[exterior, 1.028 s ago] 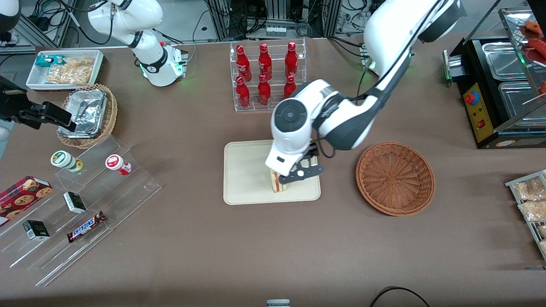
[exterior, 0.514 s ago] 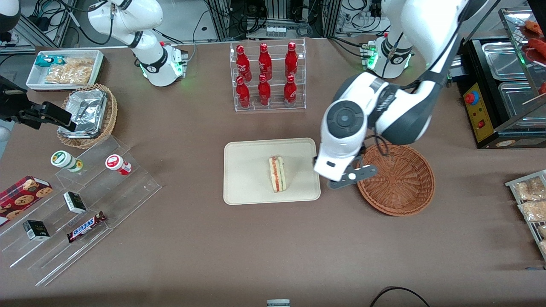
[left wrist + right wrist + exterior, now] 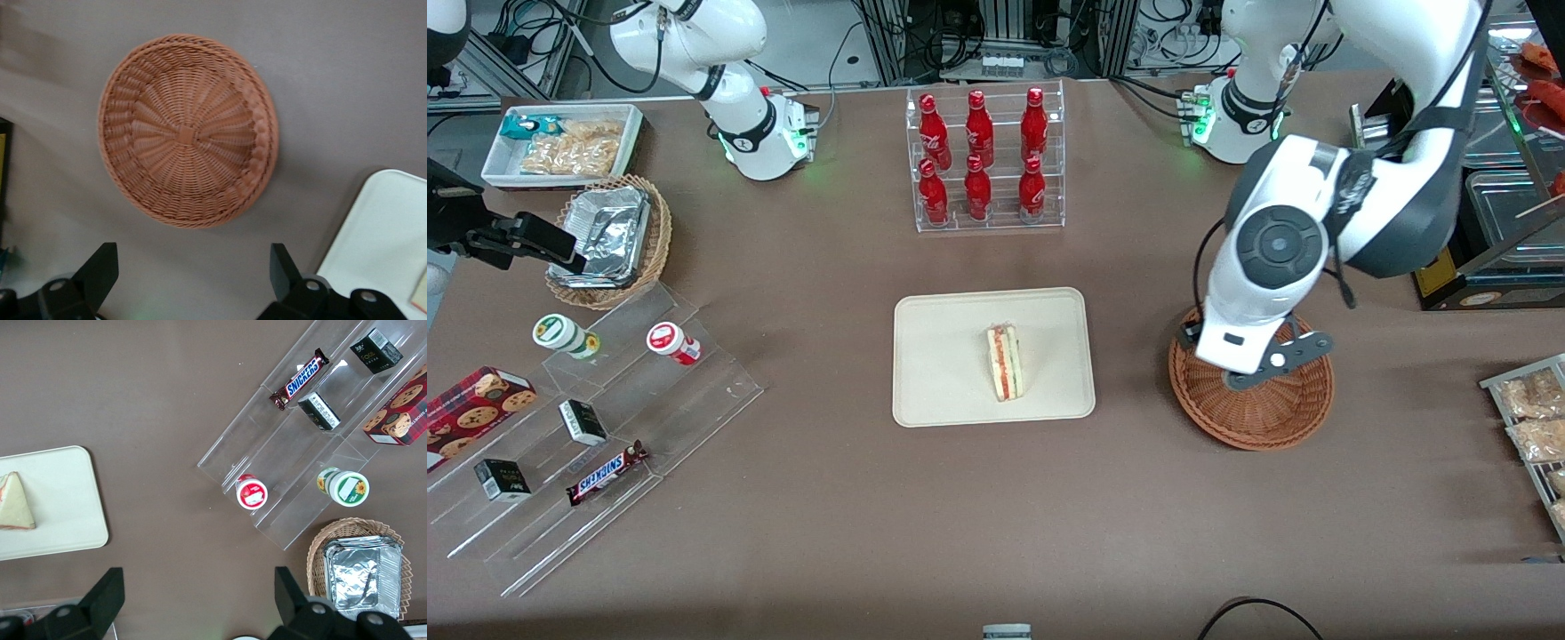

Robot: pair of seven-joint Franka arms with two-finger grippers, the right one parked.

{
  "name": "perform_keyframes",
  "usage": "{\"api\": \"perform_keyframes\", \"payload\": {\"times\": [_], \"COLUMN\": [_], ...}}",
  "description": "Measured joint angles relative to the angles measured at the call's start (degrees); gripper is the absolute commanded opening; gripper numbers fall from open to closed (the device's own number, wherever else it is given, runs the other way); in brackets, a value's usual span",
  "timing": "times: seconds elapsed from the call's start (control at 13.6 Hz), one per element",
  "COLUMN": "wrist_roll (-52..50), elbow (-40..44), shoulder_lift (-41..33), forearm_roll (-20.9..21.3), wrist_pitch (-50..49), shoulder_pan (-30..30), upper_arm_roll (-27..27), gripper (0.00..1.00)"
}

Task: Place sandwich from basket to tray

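Observation:
The sandwich (image 3: 1005, 363), a pale wedge with a red filling stripe, lies on the cream tray (image 3: 943, 356), nothing touching it. The right wrist view shows it too, sandwich (image 3: 15, 503) on tray (image 3: 60, 493). The reddish-brown basket (image 3: 1258, 422) sits beside the tray toward the working arm's end, and its bowl (image 3: 183, 133) holds nothing. My gripper (image 3: 192, 257) hangs high over the basket's tray-side rim (image 3: 1193, 338), open, with only bare table between its black fingertips (image 3: 103, 260). A corner of the tray (image 3: 387, 233) shows beside them.
A clear rack of red bottles (image 3: 985, 160) stands farther from the front camera than the tray. Acrylic steps with snacks (image 3: 587, 418), a tan basket with foil (image 3: 609, 236) and a white bin (image 3: 560, 142) lie toward the parked arm's end. A food warmer (image 3: 1467, 178) stands near the basket.
A second ago my gripper was down at the sandwich on the tray. It has let go, risen and swung away to above the basket. The sandwich stays on the tray.

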Motion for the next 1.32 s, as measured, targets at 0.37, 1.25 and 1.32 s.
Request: {"api": "perform_keyframes", "payload": {"times": [0.37,1.25,1.32], "wrist_roll": [12.4,41.16,41.16], "elbow": [-2.46,0.4,0.7], "shoulder_lift": [-6.38,-19.44,-19.44], "forearm_roll": [-5.61,-13.84,-13.84], "wrist_pitch": [-4.18,-15.79,-15.7], "shoulder_pan": [4.59,3.14,2.84], "upper_arm_roll": [0.18,21.15,21.15], "gripper": [1.0,1.0,1.0]}}
